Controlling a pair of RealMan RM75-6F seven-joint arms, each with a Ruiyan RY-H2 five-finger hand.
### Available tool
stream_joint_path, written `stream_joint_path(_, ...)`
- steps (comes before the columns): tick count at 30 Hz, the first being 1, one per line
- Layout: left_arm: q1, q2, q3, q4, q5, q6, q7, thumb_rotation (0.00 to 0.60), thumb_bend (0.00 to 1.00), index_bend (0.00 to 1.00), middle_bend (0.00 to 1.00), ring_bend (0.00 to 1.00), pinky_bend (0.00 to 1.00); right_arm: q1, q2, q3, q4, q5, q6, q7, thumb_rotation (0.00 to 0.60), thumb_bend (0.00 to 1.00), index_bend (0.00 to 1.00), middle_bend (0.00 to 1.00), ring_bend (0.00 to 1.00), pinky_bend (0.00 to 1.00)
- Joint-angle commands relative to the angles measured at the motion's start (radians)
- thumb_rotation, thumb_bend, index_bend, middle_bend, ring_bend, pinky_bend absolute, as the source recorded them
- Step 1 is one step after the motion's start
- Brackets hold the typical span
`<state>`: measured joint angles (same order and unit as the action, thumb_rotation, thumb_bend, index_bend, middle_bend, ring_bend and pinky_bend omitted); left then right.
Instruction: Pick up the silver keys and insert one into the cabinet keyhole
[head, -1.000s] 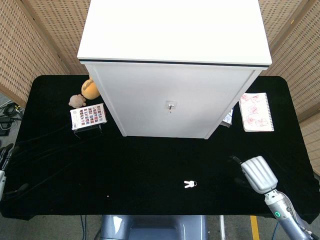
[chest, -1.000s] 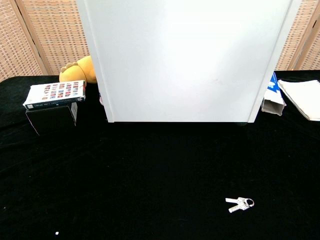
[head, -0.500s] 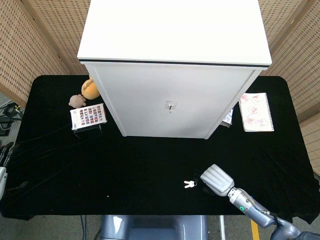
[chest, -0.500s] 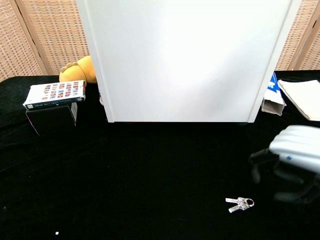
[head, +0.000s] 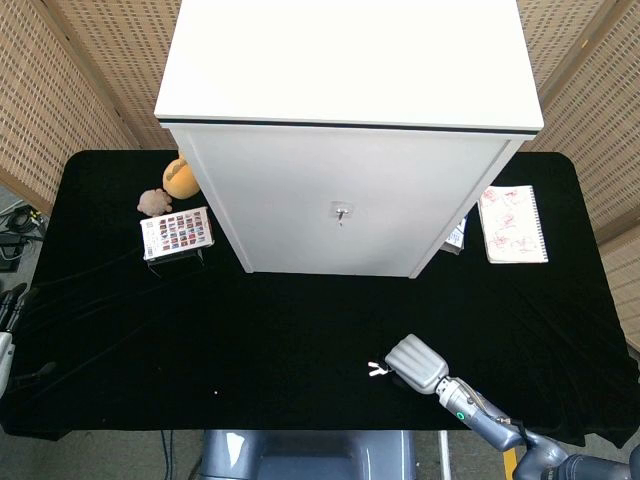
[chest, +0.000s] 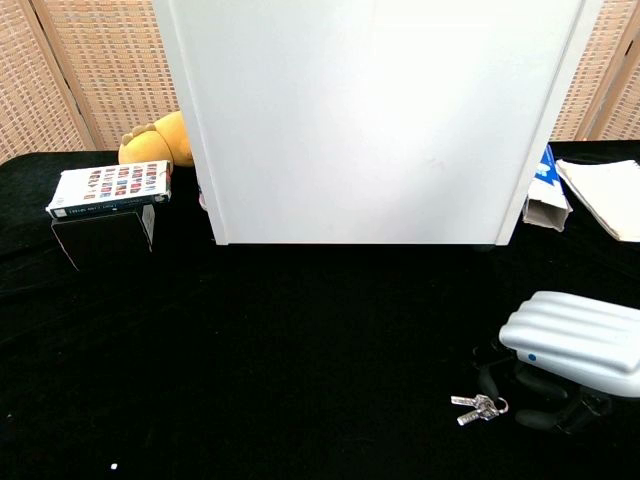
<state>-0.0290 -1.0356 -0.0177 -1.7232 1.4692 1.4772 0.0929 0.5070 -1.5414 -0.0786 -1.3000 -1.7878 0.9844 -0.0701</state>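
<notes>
Silver keys (chest: 479, 407): flat on the black table (head: 300, 330), front right, so you must pinch from above. Right hand (chest: 570, 345): palm down beside them, fingers (chest: 535, 417) spread low, holding nothing. Cabinet keyhole (head: 341, 212): well behind.

Staged lab setup, black-draped table (head: 300, 330), wicker screens (head: 90, 70), white cabinet (head: 345, 130)

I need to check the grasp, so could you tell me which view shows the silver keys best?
The chest view: the silver keys lie fully visible on the black cloth, just left of the right hand's fingers. In the head view they look smaller.
</notes>
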Motion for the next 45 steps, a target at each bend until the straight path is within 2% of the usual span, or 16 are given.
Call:
stream_joint_path(1,0.0,-0.001,0.001,0.0,0.001,0.0,0.002,0.6,0.0,0.0,0.0,0.0,0.0,0.002,-0.012,-0.004,0.013,0.006,0.0,-0.002,0.6,0.51,0.54,0.9,0.88,1.0)
stream_joint_path(13,-0.003,-0.004,0.0,0.005,-0.008,-0.006,0.003,0.6,0.0,0.0,0.0,0.0,0.0,0.007,-0.07,-0.019,0.109,0.023,0.007,-0.017,0.6,0.55,0.54,0.9,0.88,1.0)
stream_joint_path(45,-0.007,-0.008,0.0,0.005,-0.017,-0.008,0.012,0.6,0.0,0.0,0.0,0.0,0.0,0.021,-0.125,-0.048,0.173,0.033,0.053,0.0,0.6,0.6,0.58,0.9,0.88,1.0)
